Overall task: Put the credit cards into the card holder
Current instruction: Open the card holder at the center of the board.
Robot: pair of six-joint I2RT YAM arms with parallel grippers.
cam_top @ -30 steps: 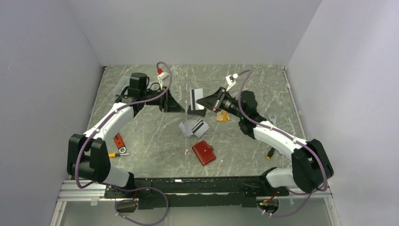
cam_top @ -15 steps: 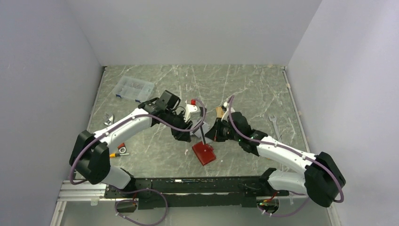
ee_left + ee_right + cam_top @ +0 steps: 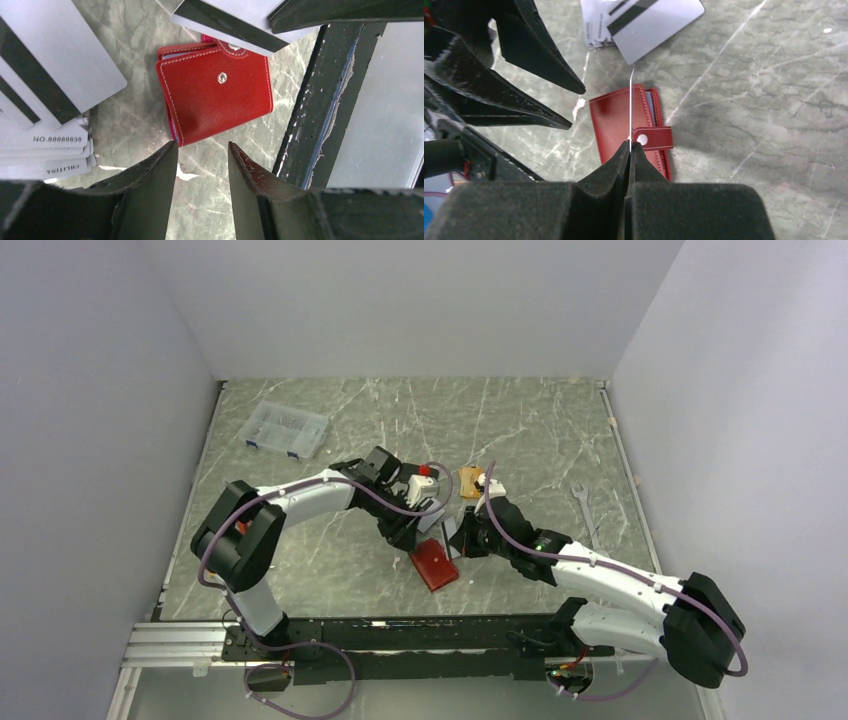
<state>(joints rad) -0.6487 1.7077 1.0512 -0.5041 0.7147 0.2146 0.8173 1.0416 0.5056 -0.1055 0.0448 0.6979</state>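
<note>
Top camera: fixed high at the near edge, looking down over the whole table (image 3: 540, 420); both wrist cameras close, facing down; all three share the card holder (image 3: 434, 566).

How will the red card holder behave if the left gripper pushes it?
The card holder lies flat and folded shut, so it will probably slide, not roll or tip. Its stitched leather looks soft, so it may flex when pinched. The table looks smooth, so the left gripper could easily skate it away.

You have one card holder (image 3: 215, 97). Of credit cards (image 3: 45, 80) you have at least four in one overlapping pile, exact number uncountable, plus a single card (image 3: 630, 107) apart. Far-left corner of the tabletop (image 3: 540, 420): one compartment box (image 3: 285, 429). Towards the right edge: one wrench (image 3: 587, 508).
</note>
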